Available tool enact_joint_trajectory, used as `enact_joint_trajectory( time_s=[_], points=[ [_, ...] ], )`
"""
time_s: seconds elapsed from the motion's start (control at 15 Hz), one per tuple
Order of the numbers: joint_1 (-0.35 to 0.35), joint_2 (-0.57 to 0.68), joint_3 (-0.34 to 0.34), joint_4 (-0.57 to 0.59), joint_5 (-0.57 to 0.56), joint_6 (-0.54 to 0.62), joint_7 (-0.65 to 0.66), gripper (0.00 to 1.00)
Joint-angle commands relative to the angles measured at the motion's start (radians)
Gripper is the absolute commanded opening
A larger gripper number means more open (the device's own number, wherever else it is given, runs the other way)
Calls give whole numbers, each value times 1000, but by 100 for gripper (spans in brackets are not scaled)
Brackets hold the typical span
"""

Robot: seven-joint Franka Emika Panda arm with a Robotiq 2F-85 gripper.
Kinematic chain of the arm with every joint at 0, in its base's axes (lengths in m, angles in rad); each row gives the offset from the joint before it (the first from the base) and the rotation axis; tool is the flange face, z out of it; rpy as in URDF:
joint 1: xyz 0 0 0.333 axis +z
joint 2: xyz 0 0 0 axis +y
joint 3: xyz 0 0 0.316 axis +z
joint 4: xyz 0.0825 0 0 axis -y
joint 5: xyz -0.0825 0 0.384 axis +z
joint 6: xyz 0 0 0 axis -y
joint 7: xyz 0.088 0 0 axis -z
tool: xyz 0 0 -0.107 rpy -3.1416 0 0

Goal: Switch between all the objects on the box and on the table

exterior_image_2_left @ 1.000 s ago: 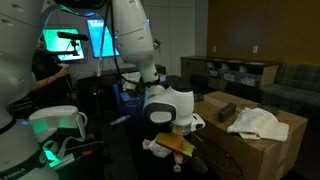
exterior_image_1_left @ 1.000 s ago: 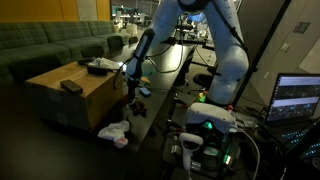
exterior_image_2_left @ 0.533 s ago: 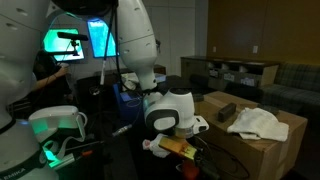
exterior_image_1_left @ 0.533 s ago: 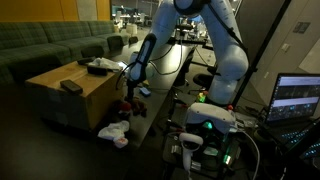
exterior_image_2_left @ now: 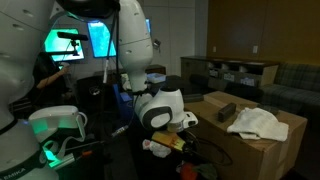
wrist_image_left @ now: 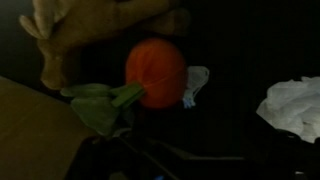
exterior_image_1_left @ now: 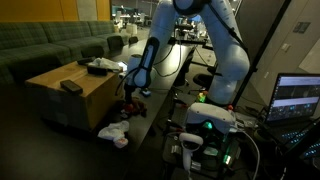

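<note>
Wrist view: red thing [wrist_image_left: 155, 72] lies loose on the table [exterior_image_1_left: 150, 115], with its green stem and leaves; rag [wrist_image_left: 295, 105] well apart.
Claw: gripper [exterior_image_1_left: 131, 90] hangs beside the box [exterior_image_1_left: 60, 105]; spread.
Box top: block [exterior_image_1_left: 70, 87], cloth [exterior_image_1_left: 100, 66].
Risk: a careless nudge could roll the red thing off the edge.

Place: a dim open-plan office or robotics lab with a lounge corner.
Seating: long green upholstered sofa [exterior_image_1_left: 50, 45].
Screens: glowing laptop screen [exterior_image_1_left: 298, 98]; bright teal monitor [exterior_image_2_left: 70, 42].
Equipment: large white jointed robot arm [exterior_image_1_left: 228, 55].
Background: lit desks [exterior_image_1_left: 130, 14] far behind.
</note>
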Motion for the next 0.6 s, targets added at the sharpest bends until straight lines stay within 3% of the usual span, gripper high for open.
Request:
enact_joint_trajectory(
  time_s=[0.0, 0.27, 0.53],
  points=[
    [124, -24, -12, -77, -54, 62, 141, 100],
    [267, -7, -5, -96, -65, 71, 237, 100],
    [328, -1, 33, -98, -51, 61, 303, 100]
  ],
)
